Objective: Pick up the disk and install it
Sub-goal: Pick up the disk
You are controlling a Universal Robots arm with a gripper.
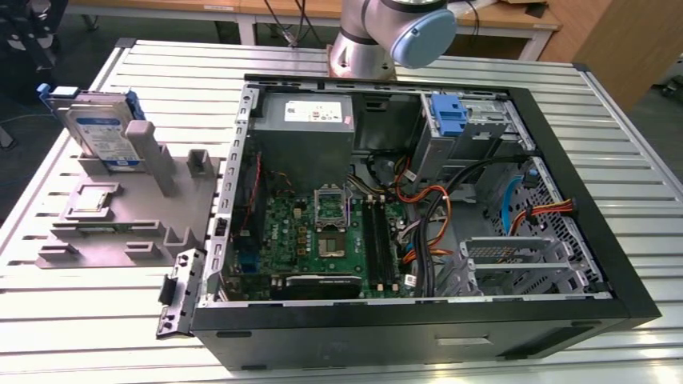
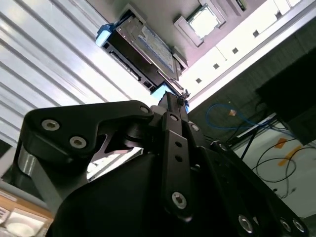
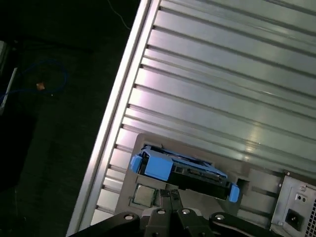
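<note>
Nearest: gripper, tips pressed together, nothing held. Hangs above disk, no contact, aimed roughly at its upper edge; prob. lining up for a top-down pinch (judgement).

Not picked yet: stands on edge in a slot of holder, at exterior view's left, well apart from case. Kept upright prob. to expose its blue upper edge w/ room to grab.

Also in holder: chip, flat in a recess just beside disk. Other posts + slots there, contents too small to tell. Sits on slatted table.

Farther: case, laid on its side, panel off, inside facing up, prob. for access from above. Holds mobo, PSU, cables, plus bay w/ blue bracket at far corner, near arm.
</note>
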